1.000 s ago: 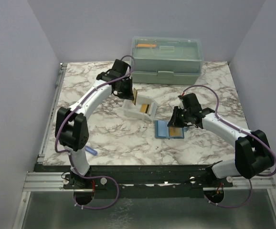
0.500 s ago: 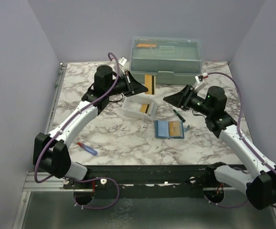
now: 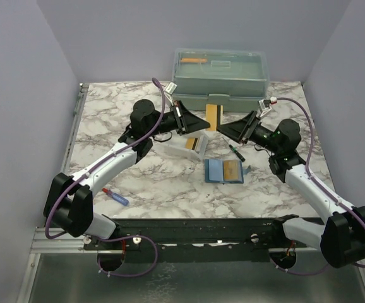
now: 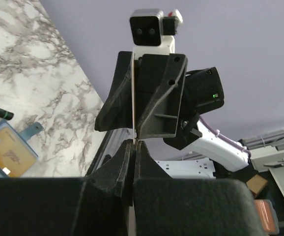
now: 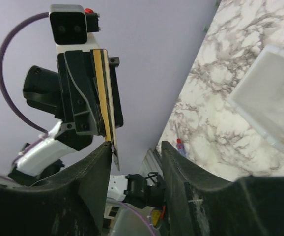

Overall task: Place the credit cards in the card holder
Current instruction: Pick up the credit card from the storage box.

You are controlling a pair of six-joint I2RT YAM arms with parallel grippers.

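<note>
The left tool (image 3: 205, 122), clenched on a credit card (image 3: 213, 117), has carried it toward 3 o'clock, up to the right tool (image 3: 223, 131), which stands released; marbled desk (image 3: 157, 183); lilac walls (image 3: 18, 95).

The desk (image 3: 144, 180) looks like smooth, faintly glossy marble. The box (image 3: 220, 76) is translucent pale plastic and the tray (image 3: 173, 146) white plastic. The left end effector (image 4: 133, 145) and right end effector (image 5: 135, 145) are matt black plastic. The card (image 3: 213, 117) is smooth.
</note>
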